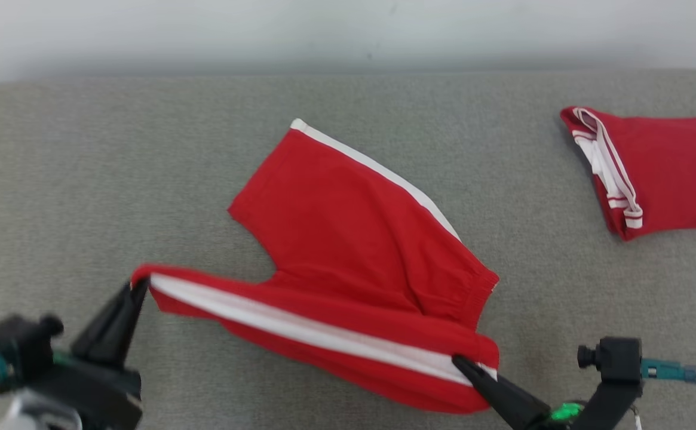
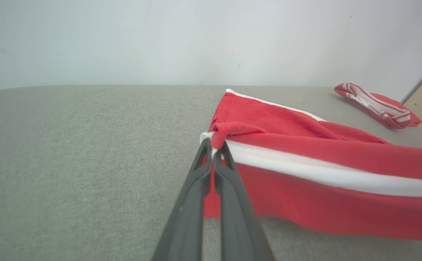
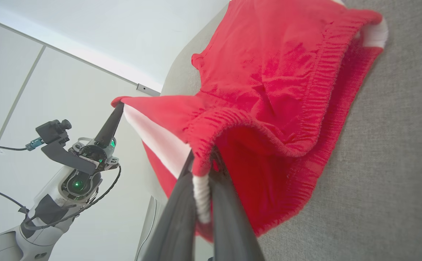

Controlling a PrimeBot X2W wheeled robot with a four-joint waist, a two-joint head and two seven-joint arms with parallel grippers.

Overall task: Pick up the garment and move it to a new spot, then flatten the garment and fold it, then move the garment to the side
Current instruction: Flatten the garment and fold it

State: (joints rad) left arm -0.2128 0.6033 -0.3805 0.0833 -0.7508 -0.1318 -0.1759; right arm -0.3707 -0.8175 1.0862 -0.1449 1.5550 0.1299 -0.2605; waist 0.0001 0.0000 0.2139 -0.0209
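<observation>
The garment (image 1: pixel 348 239) is a pair of red shorts with a white side stripe, on the grey padded table. Its far leg lies flat; the near leg is lifted off the surface and stretched between my grippers. My left gripper (image 1: pixel 135 286) is shut on the hem corner of that leg (image 2: pixel 214 139). My right gripper (image 1: pixel 461 363) is shut on the waistband edge where the white stripe ends (image 3: pixel 201 170). In the right wrist view the left gripper (image 3: pixel 118 107) shows pinching the far corner of the garment (image 3: pixel 268 79).
A second red garment (image 1: pixel 652 167) with white stripes lies folded at the table's far right (image 2: pixel 377 105). Bare grey table (image 1: pixel 85 179) spreads to the left and behind the shorts. A pale wall runs along the table's far edge.
</observation>
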